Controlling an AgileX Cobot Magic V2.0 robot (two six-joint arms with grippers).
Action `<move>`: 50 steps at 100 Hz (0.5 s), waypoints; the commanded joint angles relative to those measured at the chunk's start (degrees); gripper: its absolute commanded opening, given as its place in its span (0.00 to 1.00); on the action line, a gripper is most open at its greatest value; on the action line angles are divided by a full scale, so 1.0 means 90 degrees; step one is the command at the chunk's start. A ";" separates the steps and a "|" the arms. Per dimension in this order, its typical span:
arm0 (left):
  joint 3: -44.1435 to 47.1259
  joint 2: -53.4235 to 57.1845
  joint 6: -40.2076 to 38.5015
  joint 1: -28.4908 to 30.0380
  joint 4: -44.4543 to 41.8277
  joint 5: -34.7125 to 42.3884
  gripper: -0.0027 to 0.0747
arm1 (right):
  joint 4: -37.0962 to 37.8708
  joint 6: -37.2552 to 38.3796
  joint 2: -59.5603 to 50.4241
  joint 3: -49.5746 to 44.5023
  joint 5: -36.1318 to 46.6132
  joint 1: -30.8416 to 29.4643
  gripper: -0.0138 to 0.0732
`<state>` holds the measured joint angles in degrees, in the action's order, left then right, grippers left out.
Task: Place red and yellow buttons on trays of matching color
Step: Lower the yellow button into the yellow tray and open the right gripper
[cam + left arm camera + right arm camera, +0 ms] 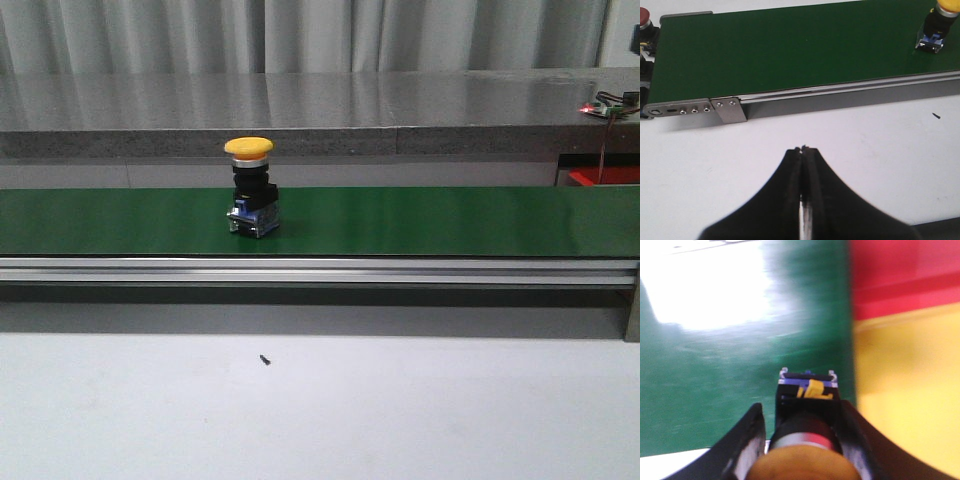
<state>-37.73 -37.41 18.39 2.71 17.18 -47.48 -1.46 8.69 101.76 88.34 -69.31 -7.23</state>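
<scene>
A yellow-capped button [250,185] stands upright on the green belt [430,220], left of centre; the left wrist view shows it too [935,30]. Neither gripper shows in the front view. My left gripper [804,148] is shut and empty over the white table, short of the belt's end. A red button [644,17] sits past that end. My right gripper [801,407] is shut on a second yellow button [807,390], held over the belt's edge [715,380], next to the yellow tray [910,390]. The red tray [905,275] lies beyond it. This view is blurred.
An aluminium rail [320,270] runs along the belt's near side, with a metal bracket [730,110] at its left end. A small black speck [265,359] lies on the white table. A red tray corner [603,177] shows at the far right.
</scene>
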 commanded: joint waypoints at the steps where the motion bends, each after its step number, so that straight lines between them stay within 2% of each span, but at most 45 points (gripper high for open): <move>1: -0.0163 0.0003 0.0003 -0.0037 0.0174 0.0372 0.01 | 0.0084 -0.0182 -0.0358 0.0131 -0.0011 -0.0365 0.50; 26: -0.0163 0.0003 0.0003 -0.0037 0.0174 0.0372 0.01 | 0.0075 -0.0249 -0.0345 -0.0172 0.0364 -0.1148 0.50; 50: -0.0163 0.0003 0.0003 -0.0037 0.0174 0.0372 0.01 | 0.0030 -0.0249 -0.0117 -0.0648 0.0956 -0.1347 0.50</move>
<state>-37.73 -37.41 18.39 2.71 17.18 -47.48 -0.91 7.16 102.37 81.75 -62.97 -18.92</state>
